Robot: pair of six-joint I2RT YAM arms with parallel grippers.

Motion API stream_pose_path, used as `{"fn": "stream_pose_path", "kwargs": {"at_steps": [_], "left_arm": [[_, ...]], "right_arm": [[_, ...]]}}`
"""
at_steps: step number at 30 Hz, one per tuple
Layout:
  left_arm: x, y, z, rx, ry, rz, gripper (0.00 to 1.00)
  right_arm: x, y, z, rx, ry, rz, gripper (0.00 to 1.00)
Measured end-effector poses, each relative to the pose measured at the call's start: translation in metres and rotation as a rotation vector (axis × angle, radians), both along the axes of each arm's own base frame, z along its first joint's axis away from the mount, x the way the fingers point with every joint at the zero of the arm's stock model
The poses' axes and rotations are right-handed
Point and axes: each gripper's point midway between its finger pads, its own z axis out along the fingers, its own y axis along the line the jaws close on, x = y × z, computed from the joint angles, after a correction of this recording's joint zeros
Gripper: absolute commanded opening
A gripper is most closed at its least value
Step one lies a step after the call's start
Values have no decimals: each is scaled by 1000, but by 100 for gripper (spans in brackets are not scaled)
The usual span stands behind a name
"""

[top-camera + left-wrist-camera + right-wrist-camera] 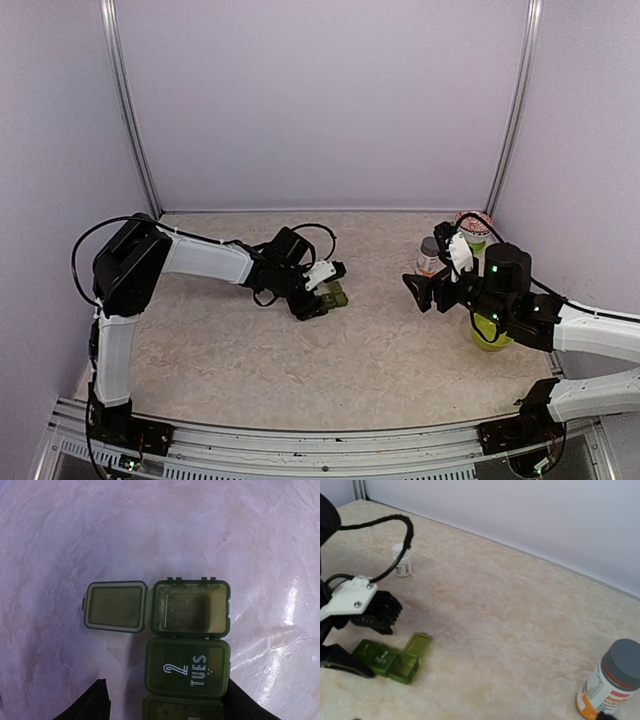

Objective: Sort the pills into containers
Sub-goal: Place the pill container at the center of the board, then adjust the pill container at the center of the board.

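The green pill box [187, 670] lies on the table [75, 540] right under the left gripper [166, 692], whose fingers [95, 705] stand spread either side of it, holding nothing — its row runs straight ahead of them, open end compartment [190, 612] farthest. The right gripper [418, 290], wide and empty, is nearer the bottle [612, 682].

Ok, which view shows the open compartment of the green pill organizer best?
Left wrist: it looks straight down into the open compartment, lid flipped aside. Right wrist shows it small and side-on; the top external view shows only a small green patch.
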Motion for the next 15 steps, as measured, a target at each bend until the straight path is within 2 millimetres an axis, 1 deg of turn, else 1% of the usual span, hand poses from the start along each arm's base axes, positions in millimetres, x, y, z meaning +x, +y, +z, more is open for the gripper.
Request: {"fn": "stream_pose_path", "kwargs": {"at_steps": [9,15], "left_arm": [[13,19,1,26,-25,75,73],[20,25,3,25,-35,108,73]], "right_arm": [[0,0,-1,1,2,1,100],[0,0,-2,0,4,0,100]]}}
